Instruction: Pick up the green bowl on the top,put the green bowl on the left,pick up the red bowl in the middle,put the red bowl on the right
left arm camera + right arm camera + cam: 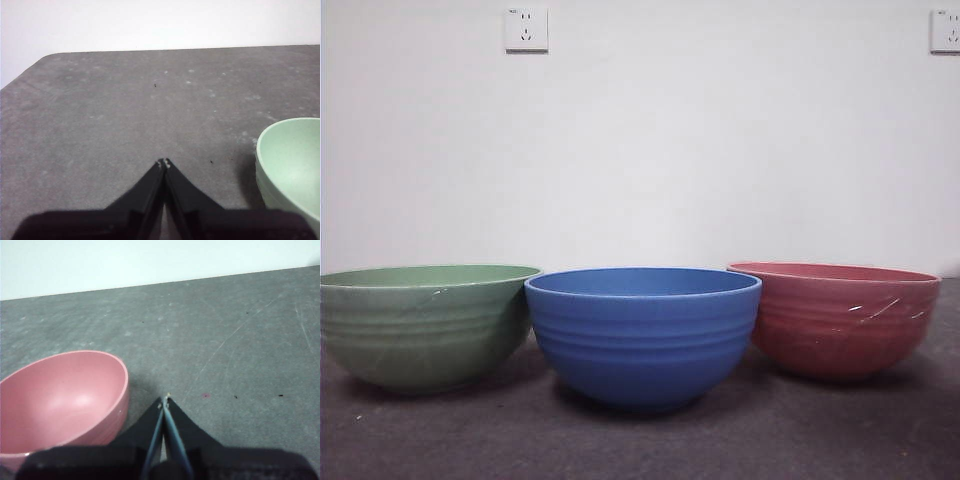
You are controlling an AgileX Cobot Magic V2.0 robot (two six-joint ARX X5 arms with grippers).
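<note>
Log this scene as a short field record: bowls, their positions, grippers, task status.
green bowl: upright on the table, left of the row in the front view
blue bowl: middle, nearest the front camera
red bowl: upright, on the right
stacking: none, all three stand apart
left gripper: shut, empty, beside the green bowl
right gripper: shut, empty, beside the red bowl
task status: all three bowls look placed
</note>
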